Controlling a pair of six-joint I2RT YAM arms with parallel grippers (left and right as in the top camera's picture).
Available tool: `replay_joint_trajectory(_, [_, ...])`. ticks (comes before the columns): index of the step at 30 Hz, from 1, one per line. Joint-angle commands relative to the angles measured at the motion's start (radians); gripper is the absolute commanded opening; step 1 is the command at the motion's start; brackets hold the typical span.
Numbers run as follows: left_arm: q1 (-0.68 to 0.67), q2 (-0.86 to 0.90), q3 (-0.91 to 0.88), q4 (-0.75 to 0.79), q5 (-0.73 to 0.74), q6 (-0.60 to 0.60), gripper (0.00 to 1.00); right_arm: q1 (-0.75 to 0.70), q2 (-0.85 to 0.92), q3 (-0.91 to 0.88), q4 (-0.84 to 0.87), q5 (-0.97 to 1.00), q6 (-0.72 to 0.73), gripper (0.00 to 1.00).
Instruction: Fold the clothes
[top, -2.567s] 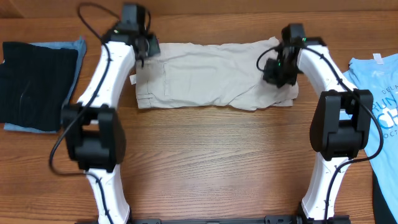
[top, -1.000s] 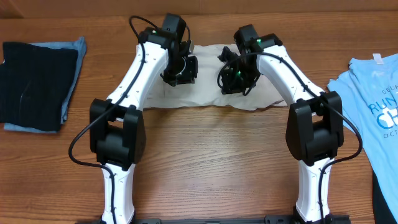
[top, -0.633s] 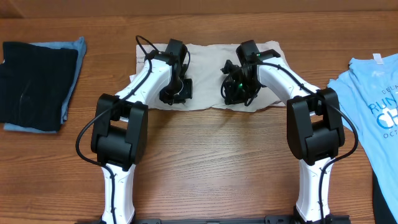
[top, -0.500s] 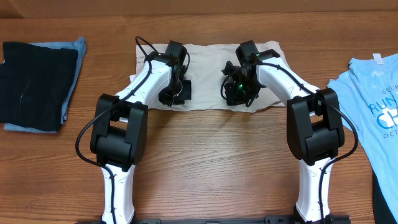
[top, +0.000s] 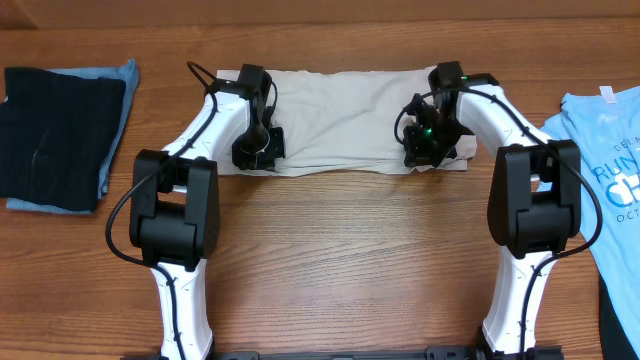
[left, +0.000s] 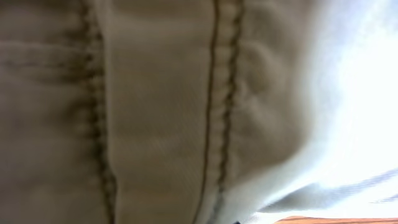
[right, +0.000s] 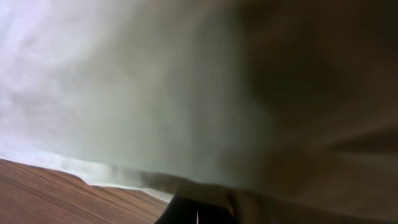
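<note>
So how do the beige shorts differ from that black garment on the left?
The shorts are pale beige; the black garment is dark. The shorts are spread in a long strip on the bare table; the black garment is a squarish fold on a blue cloth. The left claw and right claw are at the shorts' ends; neither is near the black garment. Both lie flat.

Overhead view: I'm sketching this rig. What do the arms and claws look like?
The left arm and right arm are white and curved, with boxy black joint housings and looping black cables. The left claw and right claw are black; a small green light glows by the right one.
</note>
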Motion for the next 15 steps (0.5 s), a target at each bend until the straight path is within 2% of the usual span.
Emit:
replay_joint_trajectory(1, [0.068, 0.012, -0.033, -0.012, -0.175, 0.003, 0.04, -0.076, 0.004, -0.013, 0.005, 0.102, 0.007, 0.04])
replay_joint_trajectory(5, [0.065, -0.027, 0.023, -0.029, -0.048, 0.003, 0.04, -0.097, -0.033, 0.053, -0.033, 0.034, 0.007, 0.04])
replay_joint_trajectory(8, [0.065, -0.084, 0.142, -0.034, 0.095, 0.002, 0.04, -0.093, -0.099, 0.151, -0.058, -0.019, 0.007, 0.04])
replay_joint_trajectory(10, [0.065, -0.124, 0.211, -0.002, 0.118, -0.008, 0.06, -0.091, -0.119, 0.224, -0.047, -0.059, 0.008, 0.04])
replay_joint_trajectory(13, [0.065, -0.144, 0.242, 0.133, 0.094, -0.008, 0.19, -0.089, -0.119, 0.268, 0.086, -0.062, 0.154, 0.04])
replay_joint_trajectory(15, [0.065, -0.124, 0.240, 0.203, 0.064, -0.008, 0.15, -0.086, -0.112, 0.252, 0.219, -0.062, 0.230, 0.04])
